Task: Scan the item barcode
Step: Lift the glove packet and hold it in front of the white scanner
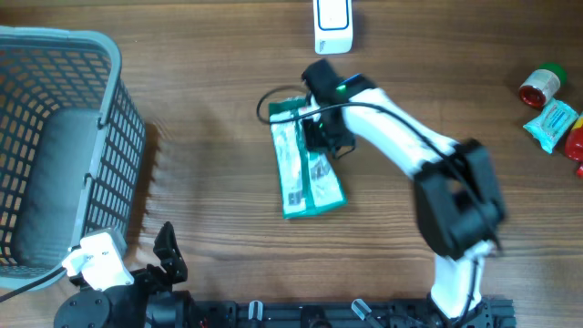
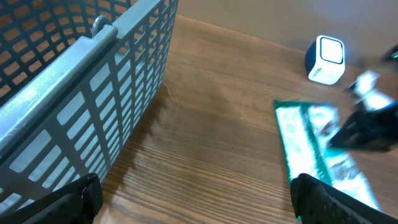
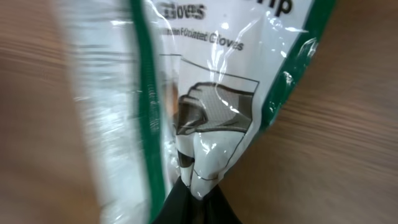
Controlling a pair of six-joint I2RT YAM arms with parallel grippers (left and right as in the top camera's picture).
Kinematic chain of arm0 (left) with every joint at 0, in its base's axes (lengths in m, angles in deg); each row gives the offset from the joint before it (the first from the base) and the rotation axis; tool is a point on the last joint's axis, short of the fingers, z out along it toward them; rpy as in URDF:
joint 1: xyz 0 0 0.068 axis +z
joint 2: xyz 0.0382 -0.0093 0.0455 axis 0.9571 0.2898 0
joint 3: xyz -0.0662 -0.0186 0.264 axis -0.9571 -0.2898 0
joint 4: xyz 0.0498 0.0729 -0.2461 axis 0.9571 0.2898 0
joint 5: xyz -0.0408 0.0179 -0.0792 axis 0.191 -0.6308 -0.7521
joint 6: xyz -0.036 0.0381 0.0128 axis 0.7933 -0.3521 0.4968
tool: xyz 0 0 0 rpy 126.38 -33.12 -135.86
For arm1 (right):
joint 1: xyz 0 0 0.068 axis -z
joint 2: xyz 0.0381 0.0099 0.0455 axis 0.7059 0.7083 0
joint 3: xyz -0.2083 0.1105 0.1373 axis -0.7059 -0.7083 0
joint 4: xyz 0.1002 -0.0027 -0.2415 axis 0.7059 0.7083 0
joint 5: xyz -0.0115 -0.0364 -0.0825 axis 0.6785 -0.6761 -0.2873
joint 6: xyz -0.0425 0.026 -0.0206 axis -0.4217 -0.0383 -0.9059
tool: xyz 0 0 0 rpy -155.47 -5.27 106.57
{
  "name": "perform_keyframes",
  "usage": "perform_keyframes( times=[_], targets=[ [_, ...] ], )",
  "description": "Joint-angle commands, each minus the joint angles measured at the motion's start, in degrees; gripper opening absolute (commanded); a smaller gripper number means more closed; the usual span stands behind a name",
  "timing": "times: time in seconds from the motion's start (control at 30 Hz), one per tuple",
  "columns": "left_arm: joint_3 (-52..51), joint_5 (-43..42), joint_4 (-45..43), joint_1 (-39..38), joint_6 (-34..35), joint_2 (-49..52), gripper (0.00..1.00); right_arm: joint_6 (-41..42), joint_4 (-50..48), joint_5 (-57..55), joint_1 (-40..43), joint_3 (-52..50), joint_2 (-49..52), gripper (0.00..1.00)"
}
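**Speaker 1:** How do the arms stand?

**Speaker 2:** Nearest the robot's base, the left gripper (image 1: 169,253) sits high above the near edge of the wooden table (image 1: 209,210). It is just beside a grey mesh basket (image 1: 117,100). Its jaws are spread wide with nothing between them. The right arm reaches from the near right side out to the table's middle, bent at the elbow.

**Speaker 1:** And the right gripper (image 1: 321,137)?

**Speaker 2:** Its jaws are pinched together on the middle of the glove pack (image 1: 305,182), gathering a fold of its clear film.

**Speaker 1:** What does the pack look like?

**Speaker 2:** It is a flat plastic sleeve, white with green edges. It is printed with the word "Gloves" and a line drawing of a glove. It lies in the middle of the table. Beyond it, well apart, stands a white scanner (image 1: 333,25).
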Motion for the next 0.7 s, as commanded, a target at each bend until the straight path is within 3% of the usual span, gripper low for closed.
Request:
perform_keyframes(
  times=[0.0, 0.17, 0.33, 0.57, 0.67],
  targets=[
    [0.1, -0.5, -0.1, -0.2, 0.3, -0.3, 1.0, 0.6, 0.3, 3.9, 0.9, 2.1, -16.7, 0.04],
    [0.1, -0.5, -0.1, -0.2, 0.3, -0.3, 1.0, 0.7, 4.2, 9.6, 0.9, 2.1, -26.8, 0.04],
    [0.1, -0.5, -0.1, -0.2, 0.3, -0.3, 1.0, 1.0, 6.0, 16.8, 0.9, 2.1, -30.1, 0.04],
    [0.1, -0.5, -0.1, -0.2, 0.3, -0.3, 1.0, 1.0, 6.1, 15.1, 0.9, 2.1, -30.5, 0.04],
    [0.1, -0.5, -0.1, -0.2, 0.3, -0.3, 1.0, -1.6, 5.3, 6.7, 0.9, 2.1, -30.5, 0.05]
  ],
)
